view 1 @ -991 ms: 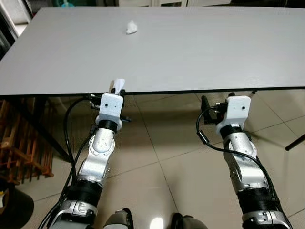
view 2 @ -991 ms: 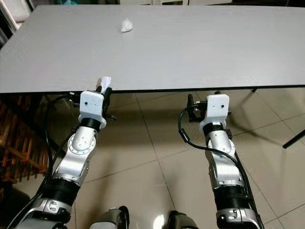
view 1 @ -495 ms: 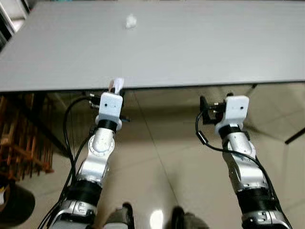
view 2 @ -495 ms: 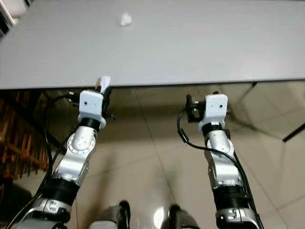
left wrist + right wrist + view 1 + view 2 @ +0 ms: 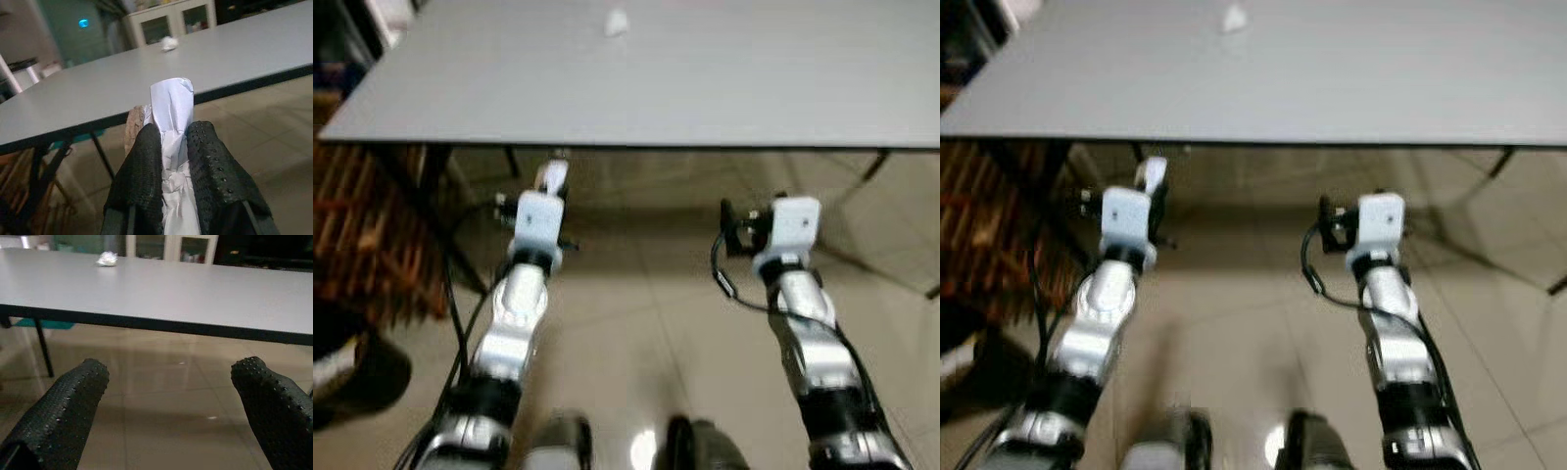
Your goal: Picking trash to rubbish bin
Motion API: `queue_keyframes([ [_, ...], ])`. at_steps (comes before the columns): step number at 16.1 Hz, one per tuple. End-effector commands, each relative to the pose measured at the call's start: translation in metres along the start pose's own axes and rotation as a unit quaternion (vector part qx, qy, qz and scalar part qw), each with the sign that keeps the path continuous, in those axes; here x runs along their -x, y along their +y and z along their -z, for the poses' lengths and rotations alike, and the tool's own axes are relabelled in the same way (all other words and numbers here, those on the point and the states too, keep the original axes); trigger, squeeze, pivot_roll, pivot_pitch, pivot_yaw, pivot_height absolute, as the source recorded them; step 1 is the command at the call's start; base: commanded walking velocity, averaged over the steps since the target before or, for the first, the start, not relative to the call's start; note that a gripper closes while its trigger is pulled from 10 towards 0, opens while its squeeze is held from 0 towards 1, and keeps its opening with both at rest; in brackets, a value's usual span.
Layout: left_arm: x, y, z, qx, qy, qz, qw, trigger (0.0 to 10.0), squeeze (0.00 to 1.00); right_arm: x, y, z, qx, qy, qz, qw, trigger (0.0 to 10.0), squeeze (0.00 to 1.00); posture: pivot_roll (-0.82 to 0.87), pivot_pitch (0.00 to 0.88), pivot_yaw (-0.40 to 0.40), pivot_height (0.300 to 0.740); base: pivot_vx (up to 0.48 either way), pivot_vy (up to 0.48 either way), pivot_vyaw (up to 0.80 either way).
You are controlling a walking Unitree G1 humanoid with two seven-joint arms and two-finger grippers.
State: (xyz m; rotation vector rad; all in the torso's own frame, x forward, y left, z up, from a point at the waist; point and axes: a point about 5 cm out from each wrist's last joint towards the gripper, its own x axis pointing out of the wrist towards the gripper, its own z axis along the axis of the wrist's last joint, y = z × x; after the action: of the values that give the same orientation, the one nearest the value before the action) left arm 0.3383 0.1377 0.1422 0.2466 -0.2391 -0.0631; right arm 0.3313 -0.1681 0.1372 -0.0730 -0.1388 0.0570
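Both arms now sit clear of the desk (image 5: 705, 88) edge, out over the tiled floor (image 5: 646, 323). Left gripper (image 5: 171, 147) fingers clamp a white paper scrap (image 5: 172, 112). Right gripper (image 5: 171, 391) fingers stand spread, holding nothing. Another crumpled wad (image 5: 616, 23) lies far back on the desk.

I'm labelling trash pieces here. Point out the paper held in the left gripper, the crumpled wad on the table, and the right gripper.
held paper (image 5: 171, 105), left wrist view, its top end above the fingers
crumpled wad (image 5: 106, 258), right wrist view, its middle
right gripper (image 5: 168, 382), right wrist view, midway between its fingertips
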Motion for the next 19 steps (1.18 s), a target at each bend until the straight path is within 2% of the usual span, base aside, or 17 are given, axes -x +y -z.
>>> queue_keyframes([
  [1, -0.0008, -0.0004, -0.0014, 0.000, -0.002, 0.000, 1.000, 10.0, 0.00, 0.0017, -0.0019, -0.0013, 0.001, -0.002, 0.003, 1.000, 10.0, 0.00, 0.01, 0.165, 0.006, 0.740, -0.270, 0.000, 0.00],
  [8, -0.0014, -0.0016, -0.0011, -0.001, 0.000, 0.003, 1.000, 10.0, 0.00, 0.0021, -0.0008, -0.0002, 0.003, 0.000, 0.001, 1.000, 10.0, 0.00, 0.00, 0.159, 0.011, 0.740, -0.272, 0.000, 0.06],
  [19, 0.0026, -0.0062, 0.0056, 0.009, 0.018, 0.005, 1.000, 10.0, 0.00, 0.0038, 0.0007, 0.0034, 0.008, 0.011, -0.002, 1.000, 10.0, 0.00, 0.01, 0.177, 0.008, 0.740, 0.000, 0.000, 0.78],
])
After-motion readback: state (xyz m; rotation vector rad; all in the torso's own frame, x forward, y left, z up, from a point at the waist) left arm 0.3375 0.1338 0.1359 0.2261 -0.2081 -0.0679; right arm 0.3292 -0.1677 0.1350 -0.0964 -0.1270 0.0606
